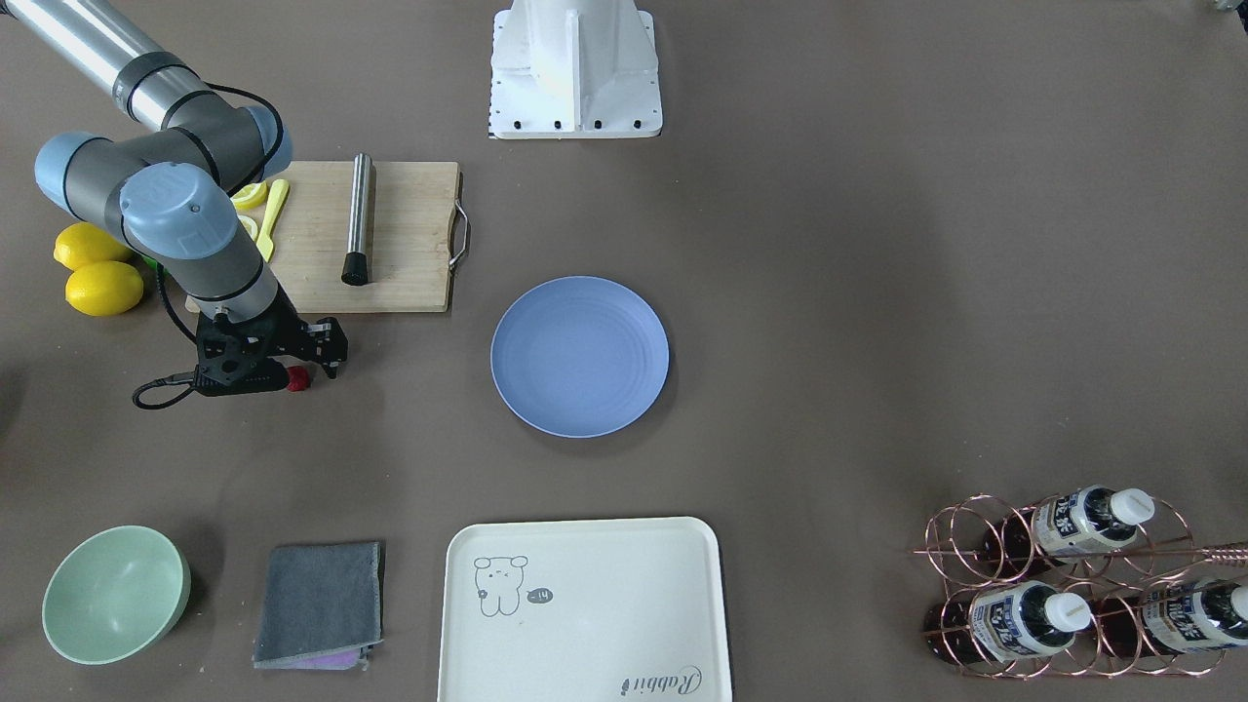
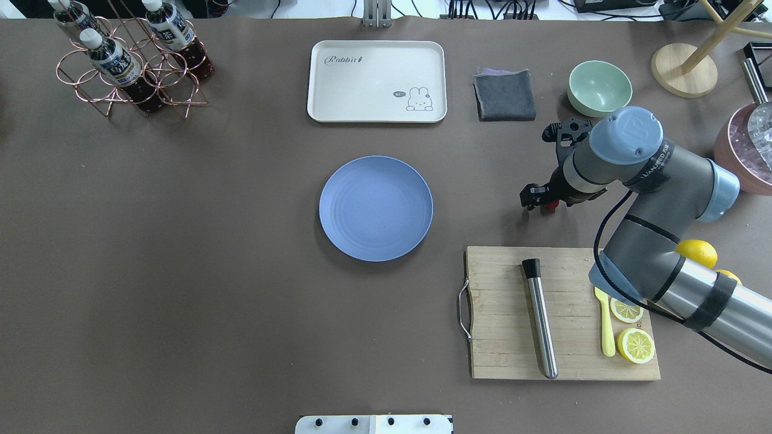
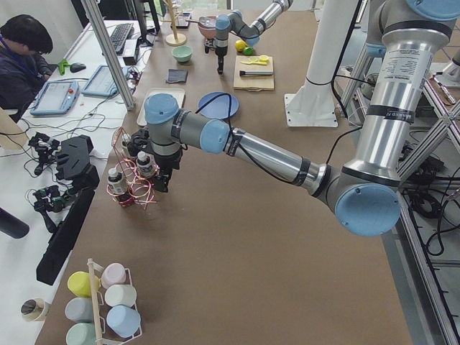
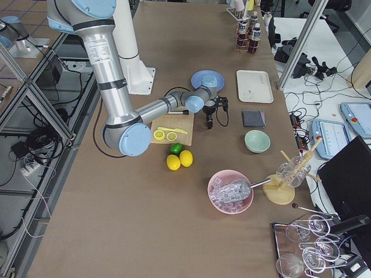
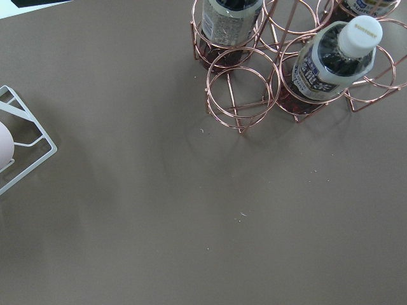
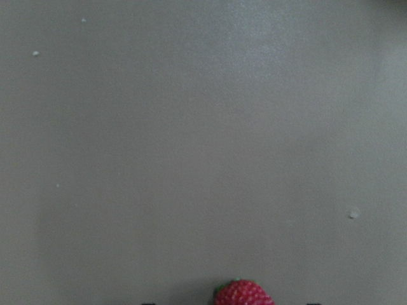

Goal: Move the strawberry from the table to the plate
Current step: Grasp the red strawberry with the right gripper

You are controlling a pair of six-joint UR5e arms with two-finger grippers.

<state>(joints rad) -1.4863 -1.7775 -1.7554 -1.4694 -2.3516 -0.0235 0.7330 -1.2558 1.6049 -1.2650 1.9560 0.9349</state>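
The strawberry (image 1: 299, 378), small and dark red, lies on the grey-brown table (image 1: 877, 292) well to the side of the plate. My right gripper (image 1: 304, 374) is lowered over it and open, with a finger on each side of the berry. The right wrist view shows the strawberry (image 6: 243, 295) at its bottom edge on bare table. The blue plate (image 2: 376, 208) sits at the table's middle with nothing on it. My left gripper (image 3: 164, 183) hangs beside the bottle rack, seen only in the exterior left view; I cannot tell whether it is open or shut.
A wooden cutting board (image 2: 506, 337) with a metal muddler (image 2: 541, 325), lemon slices and a yellow knife lies near the right arm. A mint bowl (image 2: 600, 87), grey cloth (image 2: 505, 94), cream tray (image 2: 377, 81) and copper bottle rack (image 2: 129, 60) line the far side.
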